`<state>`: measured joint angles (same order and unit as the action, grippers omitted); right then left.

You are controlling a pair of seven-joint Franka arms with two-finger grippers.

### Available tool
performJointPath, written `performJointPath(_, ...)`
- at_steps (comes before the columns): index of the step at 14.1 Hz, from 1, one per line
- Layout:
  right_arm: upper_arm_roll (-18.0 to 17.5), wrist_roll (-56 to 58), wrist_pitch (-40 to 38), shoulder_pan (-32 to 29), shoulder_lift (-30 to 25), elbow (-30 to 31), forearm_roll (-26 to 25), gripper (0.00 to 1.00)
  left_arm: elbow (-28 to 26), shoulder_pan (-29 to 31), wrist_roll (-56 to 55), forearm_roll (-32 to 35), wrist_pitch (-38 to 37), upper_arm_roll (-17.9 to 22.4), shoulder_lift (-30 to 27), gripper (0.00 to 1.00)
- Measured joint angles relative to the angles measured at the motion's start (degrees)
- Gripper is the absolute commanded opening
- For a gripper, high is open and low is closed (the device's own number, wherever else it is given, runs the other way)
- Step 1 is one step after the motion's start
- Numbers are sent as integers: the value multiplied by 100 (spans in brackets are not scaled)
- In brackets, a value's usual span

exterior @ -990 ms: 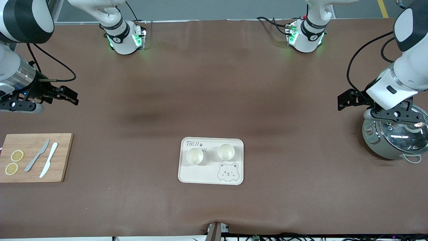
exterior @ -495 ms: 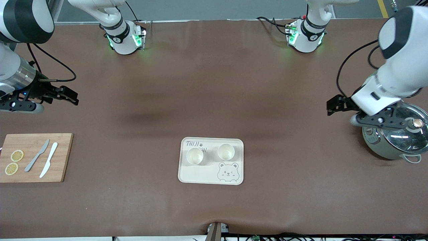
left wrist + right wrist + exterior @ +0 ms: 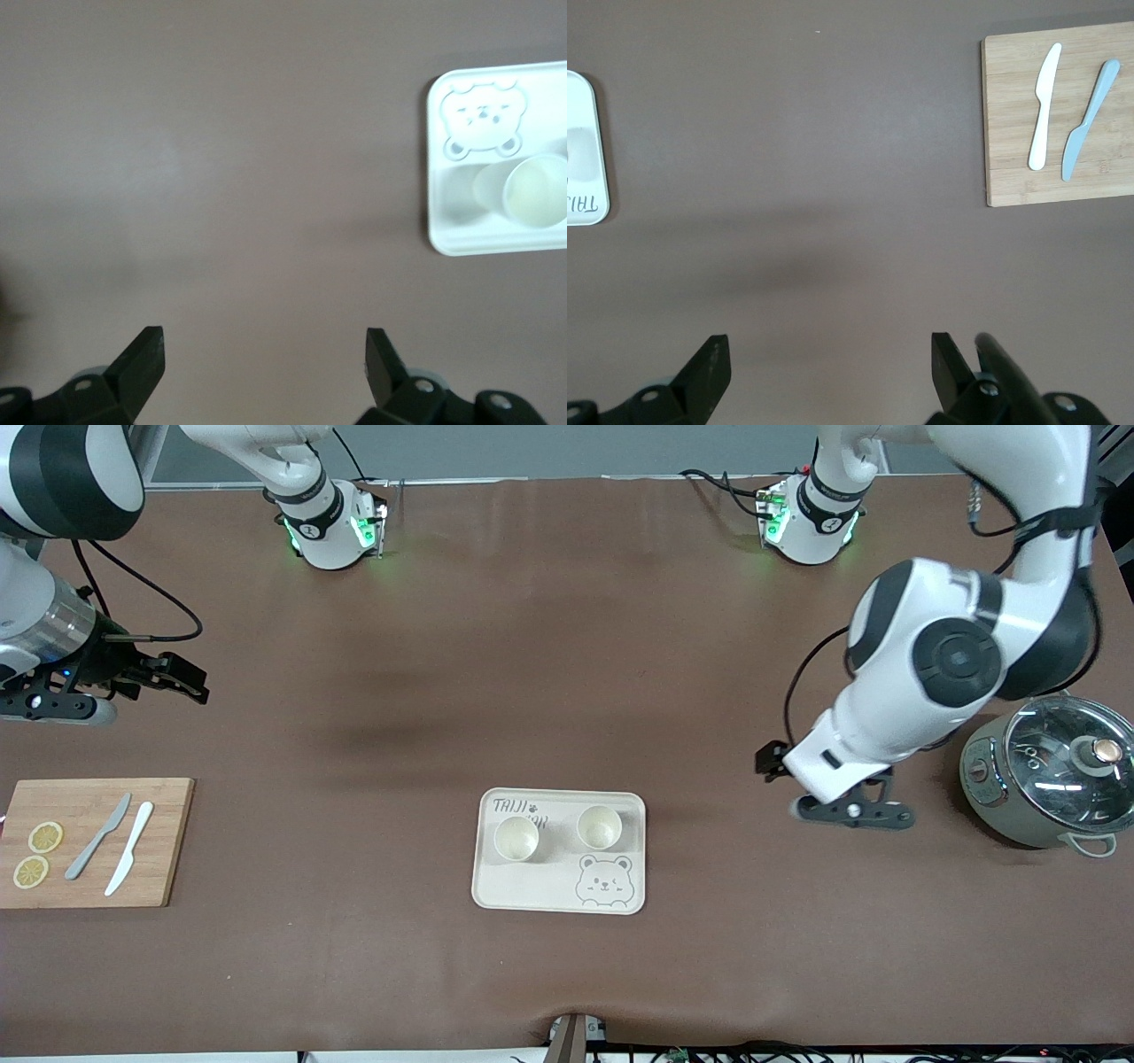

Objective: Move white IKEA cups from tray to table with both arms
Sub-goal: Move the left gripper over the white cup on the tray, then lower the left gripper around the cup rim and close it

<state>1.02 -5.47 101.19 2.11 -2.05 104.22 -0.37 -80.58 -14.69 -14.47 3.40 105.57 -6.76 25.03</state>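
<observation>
Two white IKEA cups stand upright side by side on the cream bear tray (image 3: 532,887) at the table's middle: one cup (image 3: 516,838) toward the right arm's end, the other cup (image 3: 599,826) toward the left arm's end. My left gripper (image 3: 769,763) hangs open and empty over bare table between the tray and the pot. In the left wrist view the left gripper (image 3: 263,354) is well apart from the tray (image 3: 461,235) and one cup (image 3: 534,191). My right gripper (image 3: 188,679) waits open and empty over the table at the right arm's end; in its wrist view the right gripper (image 3: 830,359) is over bare table.
A grey-green pot with a glass lid (image 3: 1050,779) stands at the left arm's end, beside the left arm's wrist. A wooden cutting board (image 3: 89,841) with lemon slices and two knives lies at the right arm's end, nearer the front camera than the right gripper.
The left arm has swung from over the pot toward the tray, uncovering the pot's lid. The right arm, the cups and the tray have not moved.
</observation>
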Motion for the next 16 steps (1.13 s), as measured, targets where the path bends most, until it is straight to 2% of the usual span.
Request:
performJointPath(4, 0, 0, 2, 0, 0, 0, 0, 100, 187, -301, -517, 14, 501, 4, 466, 100)
performJointPath(8, 0, 0, 10, 0, 0, 1, 0, 100, 693, -626, -1008, 16, 575, 39, 1045, 100)
performJointPath(12, -1, 0, 41, 0, 0, 2, 0, 100, 922, -1249, -1270, 17, 950, 459, 1504, 100)
performJointPath(16, -2, 0, 47, 0, 0, 3, 0, 100, 974, -1634, -1637, 17, 1223, 614, 1773, 100)
